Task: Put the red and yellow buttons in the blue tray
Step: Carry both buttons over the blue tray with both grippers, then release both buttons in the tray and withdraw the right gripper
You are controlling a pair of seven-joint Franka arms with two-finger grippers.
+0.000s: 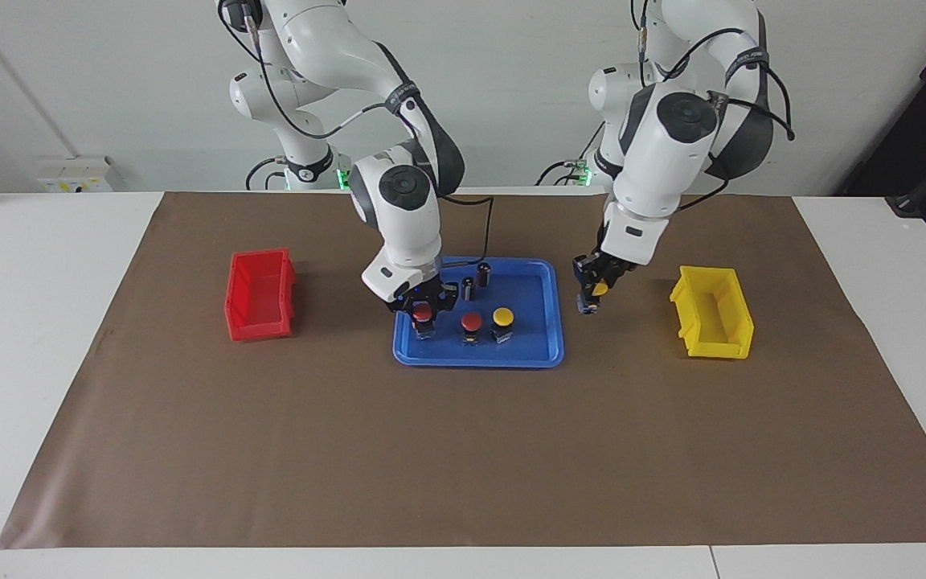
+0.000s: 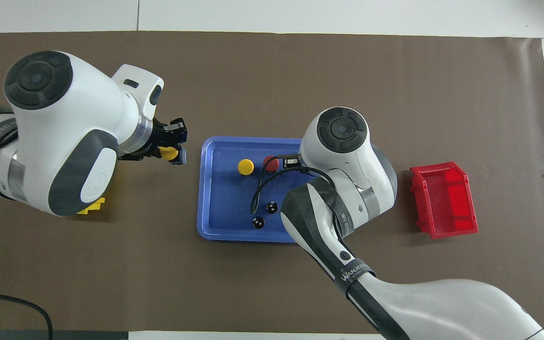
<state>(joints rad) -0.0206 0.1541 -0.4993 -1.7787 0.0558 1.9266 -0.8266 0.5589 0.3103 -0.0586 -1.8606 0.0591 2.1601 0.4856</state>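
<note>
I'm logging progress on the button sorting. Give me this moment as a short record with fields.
tray contents: one red button, one yellow button, two dark cylinders in the blue tray
right gripper: over the tray, shut on a second red button
left gripper: over the mat between tray and yellow bin, shut on a second yellow button
red bin: empty

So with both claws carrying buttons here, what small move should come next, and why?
Probably the right claw opens: its round red-capped push button already sits low inside the wide shallow blue plastic tray. The left claw holds a yellow-capped push button just outside the tray's rim.
</note>
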